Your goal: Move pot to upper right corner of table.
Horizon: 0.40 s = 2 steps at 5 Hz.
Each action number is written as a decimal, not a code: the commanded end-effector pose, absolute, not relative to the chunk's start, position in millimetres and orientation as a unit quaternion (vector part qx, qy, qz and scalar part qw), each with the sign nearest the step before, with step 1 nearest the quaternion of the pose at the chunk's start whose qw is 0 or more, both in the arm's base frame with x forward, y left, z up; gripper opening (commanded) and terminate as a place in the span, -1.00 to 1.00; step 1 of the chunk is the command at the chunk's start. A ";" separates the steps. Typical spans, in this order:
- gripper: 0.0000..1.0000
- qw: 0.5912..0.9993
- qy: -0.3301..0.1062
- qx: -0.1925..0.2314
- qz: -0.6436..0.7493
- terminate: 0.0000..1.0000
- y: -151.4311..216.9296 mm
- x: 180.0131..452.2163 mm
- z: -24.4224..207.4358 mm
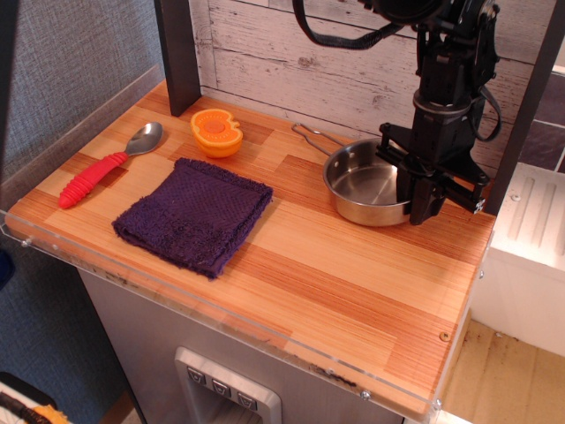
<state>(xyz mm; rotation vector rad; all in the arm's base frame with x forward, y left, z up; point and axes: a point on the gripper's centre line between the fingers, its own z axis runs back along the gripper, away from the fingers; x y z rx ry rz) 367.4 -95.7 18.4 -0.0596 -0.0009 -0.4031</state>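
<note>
Placement looks like the step in hand: the pot (364, 184) sits low on the counter (353, 283), in the far right part near the back wall, and appears to rest on the wood, though a thin gap under it cannot be ruled out from this view. By my reading the carrying part of the task is nearly done, since the pot lies close to the upper right corner.

Counter first: wooden planks with a clear edge, and most of the right half is bare. On the left half lies a purple cloth (194, 215), well apart from the pot. Behind the cloth sits an orange toy (216, 132), and to its left a spoon (108, 162) with a red handle; neither stands near the pot.

The pot is upright, its open bowl facing up and its thin wire handle pointing back and left toward the wall.

The tool (422, 190) comes down from above and meets the pot at the right rim. It seems to pinch that rim, one finger inside and one outside, but the dark fingers merge together here, so I cannot tell for sure whether they grip or have parted.

What the next move calls for, I judge, is a clean release: spread the fingers without dragging the rim, then rise straight up so the pot does not tip or slide.
</note>
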 end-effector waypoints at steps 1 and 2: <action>1.00 0.982 -0.039 -0.080 -0.167 -1.00 -88.4 367.7 35.5; 1.00 0.976 -0.089 -0.119 -0.158 -1.00 -85.0 374.7 54.1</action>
